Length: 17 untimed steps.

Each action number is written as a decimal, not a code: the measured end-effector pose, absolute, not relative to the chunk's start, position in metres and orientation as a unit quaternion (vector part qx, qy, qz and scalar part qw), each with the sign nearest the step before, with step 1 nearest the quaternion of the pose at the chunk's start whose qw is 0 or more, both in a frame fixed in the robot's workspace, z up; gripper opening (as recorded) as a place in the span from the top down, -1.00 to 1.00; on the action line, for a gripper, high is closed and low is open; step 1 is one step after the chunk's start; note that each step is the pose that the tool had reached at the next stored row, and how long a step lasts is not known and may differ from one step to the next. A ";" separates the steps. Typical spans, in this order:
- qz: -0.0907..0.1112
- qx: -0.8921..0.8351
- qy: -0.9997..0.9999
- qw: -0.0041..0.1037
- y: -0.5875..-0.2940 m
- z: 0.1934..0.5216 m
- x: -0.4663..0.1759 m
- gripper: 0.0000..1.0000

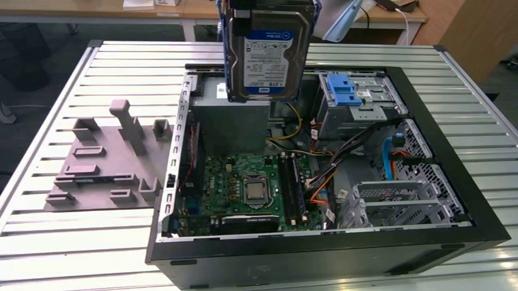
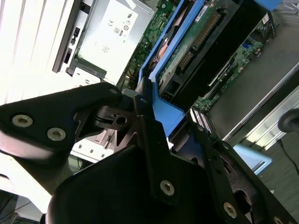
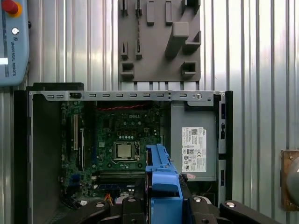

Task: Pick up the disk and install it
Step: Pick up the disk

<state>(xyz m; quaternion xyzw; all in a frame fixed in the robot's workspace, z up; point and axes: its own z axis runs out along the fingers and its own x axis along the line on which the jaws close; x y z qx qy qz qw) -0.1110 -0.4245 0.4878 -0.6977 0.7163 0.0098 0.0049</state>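
High over the open case (image 1: 324, 251), the disk (image 1: 267, 51) hangs upright. The gripper (image 3: 163, 201) seems to pinch its blue rails (image 3: 161, 163), jaws narrow. To do this well, keep it straight and lined up with the cage (image 1: 356, 103) — no bumping wires (image 1: 324, 176).

Open black PC case (image 1: 324, 257) lying on its side on a slatted metal table (image 1: 81, 248), green motherboard (image 1: 235, 182) facing up with a silver CPU (image 1: 254, 191) in the middle, big grey power-supply box (image 1: 230, 127) just beyond it and a metal drive cage (image 1: 364, 115) with a blue latch (image 1: 344, 91) to the exterior view's right of that box. Coloured cables (image 1: 316, 179) snake between board and cage. On the table at the exterior view's left of the case there's a grey fixture plate (image 1: 105, 170) with little upright blocks, and the first wrist view has a pale blue pendant (image 3: 14, 46) with a red button (image 3: 10, 7).
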 end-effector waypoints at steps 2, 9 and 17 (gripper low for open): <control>0.010 -0.697 0.717 0.005 -0.425 0.488 -0.109 0.27; 0.010 -0.695 0.719 0.005 -0.427 0.488 -0.101 0.27; 0.010 -0.692 0.722 0.005 -0.428 0.488 -0.093 0.27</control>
